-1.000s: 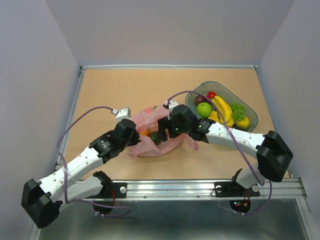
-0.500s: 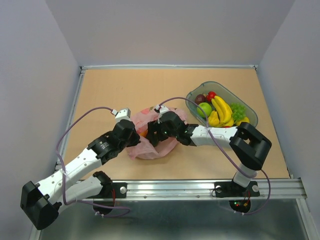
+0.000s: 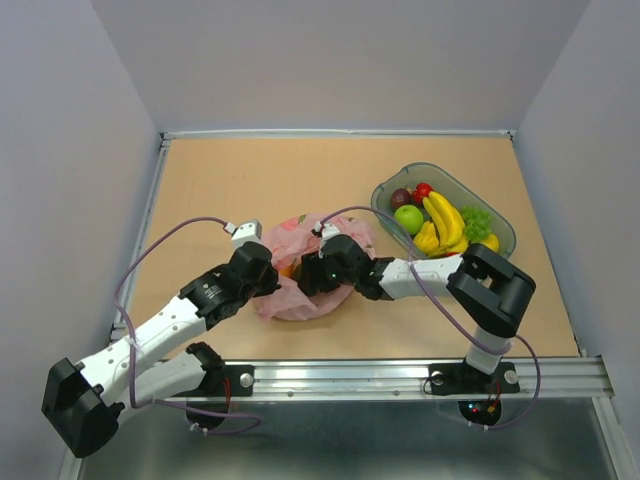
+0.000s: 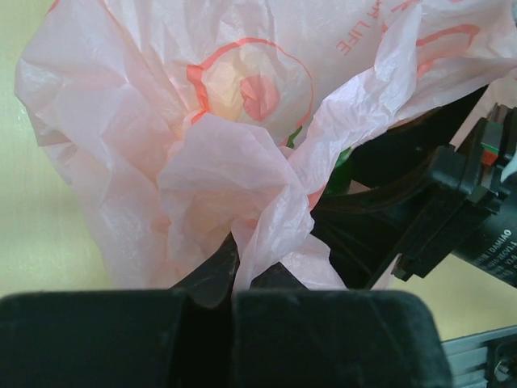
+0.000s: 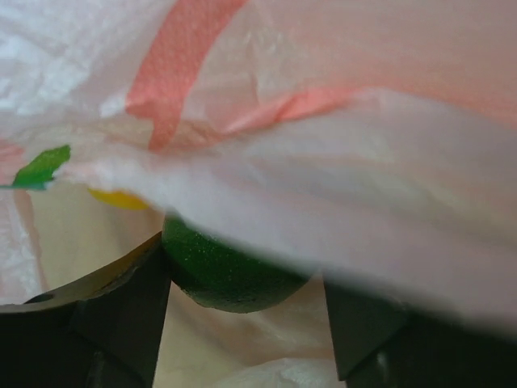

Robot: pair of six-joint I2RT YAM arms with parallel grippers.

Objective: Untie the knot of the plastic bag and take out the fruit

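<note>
Scene: two arms meet at a plastic bag (image 3: 288, 302), mid-table, near side, on the tan tabletop (image 3: 230, 180).
Bag look: thin, translucent pink, v. crinkled, slumped in a low heap. Orange-red ring and lettering are printed on the film. A yellow-orange glow shows thru it in L wrist view.
L gripper (image 4: 234, 279): at the bag's left side, jaws nipped tight on a fold of pink film, which bunches up above them.
R gripper (image 3: 308, 278): pushed into the bag from the right, under a drape of film. Jaws are spread wide w/ a dark green fruit (image 5: 230, 275) between the fingers (image 5: 121, 323). It touches both fingers, clamped between them.
Fruit look: round, glossy, lying on the bag's film, top hidden by the pink drape. A scrap of yellow sits beside it, too blurred to name.
Tray (image 3: 452, 172): grey, far right, close beside the bag. Holds green apple (image 3: 408, 218), grapes (image 3: 477, 220), bananas (image 3: 441, 220), small red fruit (image 3: 424, 189).
</note>
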